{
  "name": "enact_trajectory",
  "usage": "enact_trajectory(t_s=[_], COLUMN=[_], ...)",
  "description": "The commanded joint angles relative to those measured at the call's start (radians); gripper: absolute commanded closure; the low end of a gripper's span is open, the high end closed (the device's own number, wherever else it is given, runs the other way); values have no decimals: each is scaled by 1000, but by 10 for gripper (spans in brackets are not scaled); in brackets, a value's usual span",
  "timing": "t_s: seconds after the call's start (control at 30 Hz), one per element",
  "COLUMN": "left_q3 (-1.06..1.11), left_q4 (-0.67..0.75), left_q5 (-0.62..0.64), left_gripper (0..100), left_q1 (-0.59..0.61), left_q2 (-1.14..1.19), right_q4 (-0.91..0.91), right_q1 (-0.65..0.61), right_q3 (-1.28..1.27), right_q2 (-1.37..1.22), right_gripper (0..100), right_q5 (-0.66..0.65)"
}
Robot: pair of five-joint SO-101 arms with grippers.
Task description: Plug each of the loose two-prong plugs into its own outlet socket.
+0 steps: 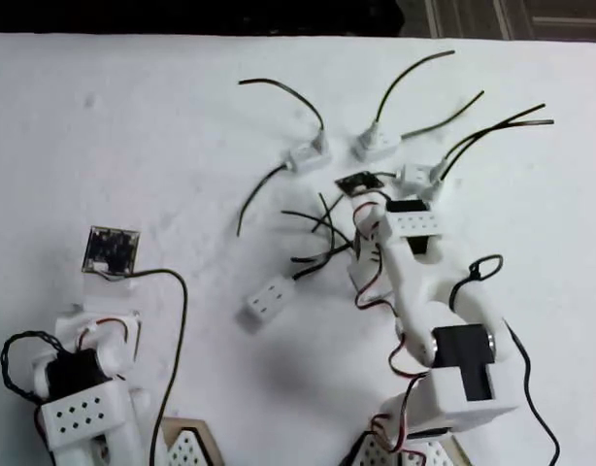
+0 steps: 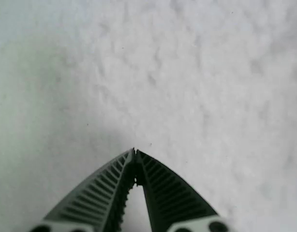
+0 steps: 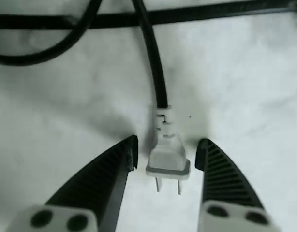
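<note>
Right gripper: spread wide, one finger on each side of the plug, with a gap on both sides.
Plug: white, two-prong, lying flat on the tabletop between those fingers; prongs point back toward the wrist, and its black cord leads away.
Left gripper: tips pressed together over bare tabletop.
Outlet socket: a white block on the tabletop near the right arm; similar white blocks with cords lie farther back.
</note>
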State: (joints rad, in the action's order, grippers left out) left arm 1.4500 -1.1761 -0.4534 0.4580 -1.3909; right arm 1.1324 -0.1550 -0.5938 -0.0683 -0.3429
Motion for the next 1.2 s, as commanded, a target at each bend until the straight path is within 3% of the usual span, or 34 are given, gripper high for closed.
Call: enact_trajectory(t_s=[0.0,0.37,0.73,0.87,1.0,1.17], left_q3=[-3,-3,-3,-3,-3,-3], left_q4=[8,8,8,8,8,8], left_q5=[-9,-9,-9,-9,-9,-9], left_gripper=[972,972,972,972,972,972], left_q1=[4,4,4,4,4,4], left_q2=[-12,-12,-12,-12,-12,-12], right_q4=[-4,-5,-13,-139,-288,-303], right_q1=[-36,-42,-58,-61,-58,-68], right_q3=[18,20,-77,-204,-316,-311], right_q2=[-4,18,433,544,549,472], right_gripper=[822,986,981,981,981,976], right_q5=[17,11,-118,-109,-107,-12])
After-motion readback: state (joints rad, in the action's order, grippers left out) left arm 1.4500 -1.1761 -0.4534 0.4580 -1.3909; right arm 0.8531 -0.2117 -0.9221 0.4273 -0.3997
